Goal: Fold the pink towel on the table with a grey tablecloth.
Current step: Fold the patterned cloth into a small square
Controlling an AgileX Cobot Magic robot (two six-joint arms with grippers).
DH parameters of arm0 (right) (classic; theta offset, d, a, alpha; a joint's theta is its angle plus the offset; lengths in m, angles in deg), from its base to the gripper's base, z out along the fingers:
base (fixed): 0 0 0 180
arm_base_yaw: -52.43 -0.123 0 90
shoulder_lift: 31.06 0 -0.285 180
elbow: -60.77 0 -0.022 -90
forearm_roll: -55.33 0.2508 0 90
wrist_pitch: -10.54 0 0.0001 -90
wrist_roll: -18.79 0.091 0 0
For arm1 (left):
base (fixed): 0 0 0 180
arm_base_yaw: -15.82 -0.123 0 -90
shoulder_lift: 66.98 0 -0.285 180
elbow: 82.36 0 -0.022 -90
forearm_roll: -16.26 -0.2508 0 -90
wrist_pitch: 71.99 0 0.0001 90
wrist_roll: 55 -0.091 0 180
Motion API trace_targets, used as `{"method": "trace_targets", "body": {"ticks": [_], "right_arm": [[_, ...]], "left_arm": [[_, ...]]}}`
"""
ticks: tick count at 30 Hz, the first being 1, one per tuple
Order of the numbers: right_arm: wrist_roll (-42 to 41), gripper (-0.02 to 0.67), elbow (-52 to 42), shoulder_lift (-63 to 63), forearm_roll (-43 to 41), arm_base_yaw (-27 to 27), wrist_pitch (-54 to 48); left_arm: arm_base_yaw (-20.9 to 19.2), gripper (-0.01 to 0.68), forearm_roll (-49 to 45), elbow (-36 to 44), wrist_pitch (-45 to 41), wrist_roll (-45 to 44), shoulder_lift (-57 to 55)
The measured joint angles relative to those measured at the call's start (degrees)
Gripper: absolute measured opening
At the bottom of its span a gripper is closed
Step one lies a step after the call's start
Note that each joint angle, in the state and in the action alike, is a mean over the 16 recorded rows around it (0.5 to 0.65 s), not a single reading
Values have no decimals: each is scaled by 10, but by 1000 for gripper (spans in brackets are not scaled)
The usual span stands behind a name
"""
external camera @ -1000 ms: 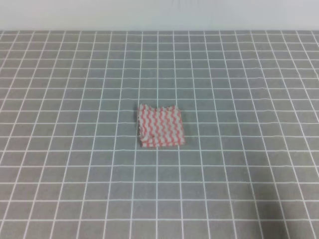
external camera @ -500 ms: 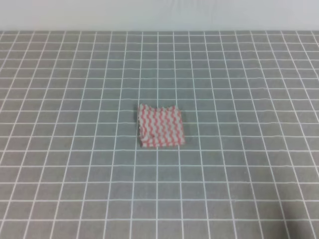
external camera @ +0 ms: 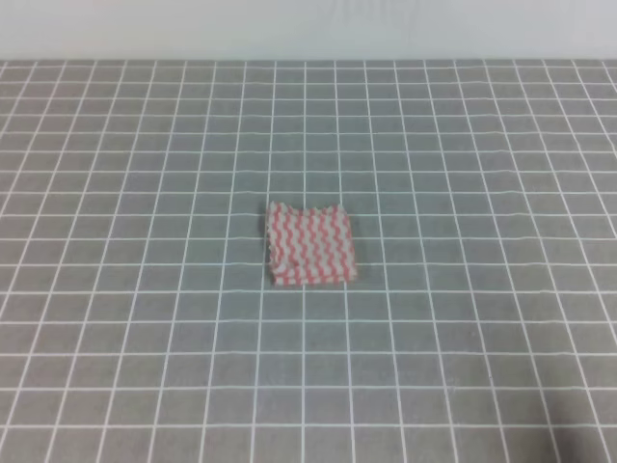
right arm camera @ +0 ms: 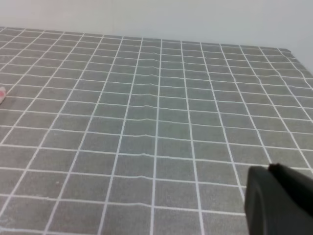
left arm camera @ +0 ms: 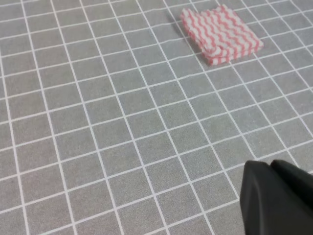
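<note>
The table [external camera: 145,338] fills nearly all I see: grey cloth with a grid of thin white lines, running back to a pale wall [external camera: 308,27] at the far edge. In my right wrist view the cloth shows low ripples across its middle.

The towel [external camera: 310,244] lies flat near the table's middle, just left of centre in the high view. It is a small, compact, roughly square pad with pink-and-white wavy stripes. My left wrist view shows its near edge [left arm camera: 234,55] as several stacked layers, so it is already folded over on itself. Its left side looks a little rumpled in the high view.

Neither of my arms shows in the high view. My left gripper [left arm camera: 278,199] appears only as a dark block in the near right corner of its own camera, above bare grid. The towel sits well apart from it, far and slightly left. I cannot tell whether its fingers are spread or pressed together.

My right gripper [right arm camera: 279,200] is likewise a dark shape in the near right corner of its view, and I cannot tell how its fingers stand. From there only a pink sliver of the towel [right arm camera: 2,94] shows at the left edge, well apart from the gripper.
</note>
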Motion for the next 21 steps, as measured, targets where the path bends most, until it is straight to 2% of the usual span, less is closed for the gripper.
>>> {"method": "trace_targets", "body": {"ticks": [21], "right_arm": [[-5,-17,-4,2,-1,0,2]], "left_arm": [[0,0,-4,5,6,0,0]]}}
